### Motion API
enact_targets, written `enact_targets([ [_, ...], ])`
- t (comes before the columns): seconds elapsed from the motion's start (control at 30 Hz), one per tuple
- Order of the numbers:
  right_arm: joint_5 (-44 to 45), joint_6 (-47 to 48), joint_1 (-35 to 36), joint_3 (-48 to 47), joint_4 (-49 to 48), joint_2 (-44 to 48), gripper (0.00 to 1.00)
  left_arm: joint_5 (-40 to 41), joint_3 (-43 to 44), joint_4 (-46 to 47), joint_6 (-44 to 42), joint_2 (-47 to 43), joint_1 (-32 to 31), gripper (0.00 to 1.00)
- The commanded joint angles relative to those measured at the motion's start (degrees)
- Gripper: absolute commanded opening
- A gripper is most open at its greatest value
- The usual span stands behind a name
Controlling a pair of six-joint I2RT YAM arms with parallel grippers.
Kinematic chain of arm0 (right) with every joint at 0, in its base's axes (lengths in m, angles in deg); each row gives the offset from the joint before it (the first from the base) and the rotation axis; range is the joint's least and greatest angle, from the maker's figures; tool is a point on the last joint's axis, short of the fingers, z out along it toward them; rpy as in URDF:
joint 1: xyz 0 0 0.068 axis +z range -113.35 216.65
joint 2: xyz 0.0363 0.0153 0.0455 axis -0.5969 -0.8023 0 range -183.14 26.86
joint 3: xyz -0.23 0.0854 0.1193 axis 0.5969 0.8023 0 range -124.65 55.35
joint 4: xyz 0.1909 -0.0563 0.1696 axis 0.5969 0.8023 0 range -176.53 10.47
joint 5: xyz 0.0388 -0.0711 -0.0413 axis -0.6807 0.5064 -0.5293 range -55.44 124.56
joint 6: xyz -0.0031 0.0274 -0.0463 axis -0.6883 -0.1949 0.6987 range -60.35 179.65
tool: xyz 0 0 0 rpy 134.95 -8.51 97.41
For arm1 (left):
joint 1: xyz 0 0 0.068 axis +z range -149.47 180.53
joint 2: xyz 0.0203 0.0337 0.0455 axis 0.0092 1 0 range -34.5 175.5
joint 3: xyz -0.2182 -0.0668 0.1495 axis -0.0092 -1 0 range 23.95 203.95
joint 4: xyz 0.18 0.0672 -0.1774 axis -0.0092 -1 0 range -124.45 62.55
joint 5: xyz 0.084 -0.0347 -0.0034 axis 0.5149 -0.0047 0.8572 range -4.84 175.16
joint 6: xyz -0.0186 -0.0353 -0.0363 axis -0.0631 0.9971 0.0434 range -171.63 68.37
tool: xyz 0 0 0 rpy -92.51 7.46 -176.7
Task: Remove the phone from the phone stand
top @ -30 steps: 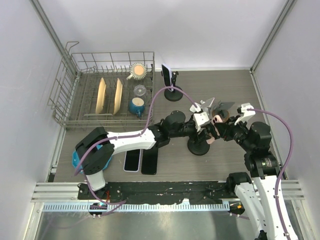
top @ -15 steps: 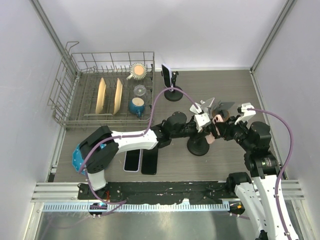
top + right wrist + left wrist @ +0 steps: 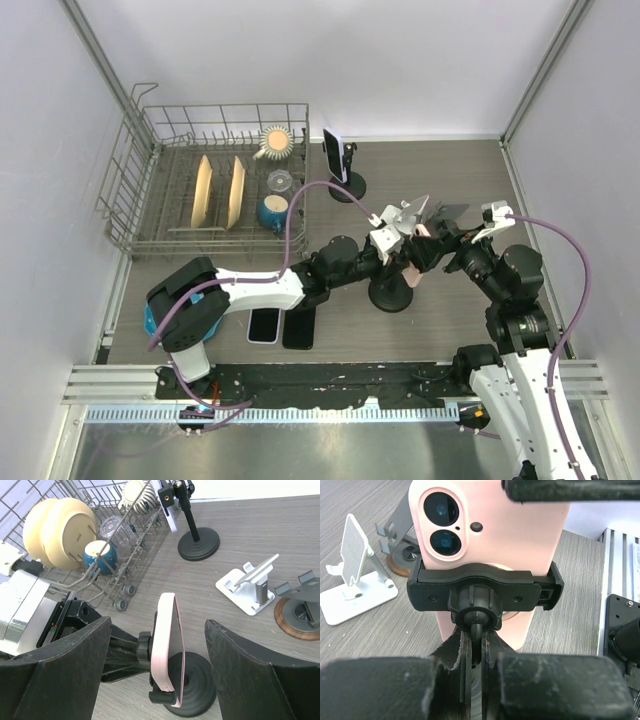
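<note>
Shifted slightly toward 9 o'clock on the table (image 3: 450,170): left arm and phone stand (image 3: 390,294), now 5 o'clock of centre. Left jaws pinch the stand's stem; right jaws gape astride the pink phone (image 3: 167,645), which is clamped roughly upright, long axis near vertical, cameras facing 9 o'clock. Likely rigid, light, slick, breakable; take it by the long edges.

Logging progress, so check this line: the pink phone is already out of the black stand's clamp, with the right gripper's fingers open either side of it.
Not out: the left wrist view shows the pink phone held in the clamp of the black stand. The right gripper is open either side of it, as stated.
</note>
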Motion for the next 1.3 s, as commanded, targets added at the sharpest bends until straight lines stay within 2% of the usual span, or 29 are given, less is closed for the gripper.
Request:
enact_targets([
  [0.0, -0.8, -2.3, 0.3, 0.6, -10.5, -1.6, 0.81, 5.2, -2.3, 2.7, 4.1, -3.4, 0.0, 0.00],
  [0.17, -0.8, -2.0, 1.1, 2.3, -18.0, -5.4, 0.76, 6.8, -2.6, 2.7, 5.2, -3.8, 0.0, 0.00],
  [0.3, 1.1, -0.1, 3.7, 3.6, -20.0, -7.5, 0.72, 7.0, -2.6, 2.0, 5.9, -3.8, 0.0, 0.00],
  [0.37, 3.0, 0.6, 5.6, 3.5, -20.0, -8.5, 0.72, 7.0, -2.5, 2.0, 6.3, -3.9, 0.0, 0.00],
  [0.53, 10.8, 3.6, 12.6, 4.1, -21.2, -11.5, 0.62, 7.0, -2.6, 2.1, 7.1, -3.8, 0.0, 0.00],
  [0.67, 14.1, 4.3, 15.5, 5.2, -23.1, -13.4, 0.56, 6.9, -2.8, 2.1, 7.2, -3.9, 0.0, 0.00],
  [1.03, 15.6, 3.8, 16.5, 7.4, -24.2, -13.0, 0.20, 7.0, -3.8, 2.5, 7.2, -4.9, 0.0, 0.00],
  [1.1, 15.3, 3.9, 16.7, 7.6, -23.8, -12.9, 0.06, 7.0, -3.8, 2.7, 7.4, -4.9, 0.0, 0.00],
  [1.17, 15.3, 4.0, 17.0, 7.5, -22.3, -12.6, 0.01, 9.7, -3.8, 2.6, 8.0, -4.8, 0.0, 0.00],
  [1.27, 15.5, 4.1, 17.4, 7.2, -19.1, -10.6, 0.01, 12.2, -3.3, 1.8, 8.8, -4.4, 0.0, 0.00],
])
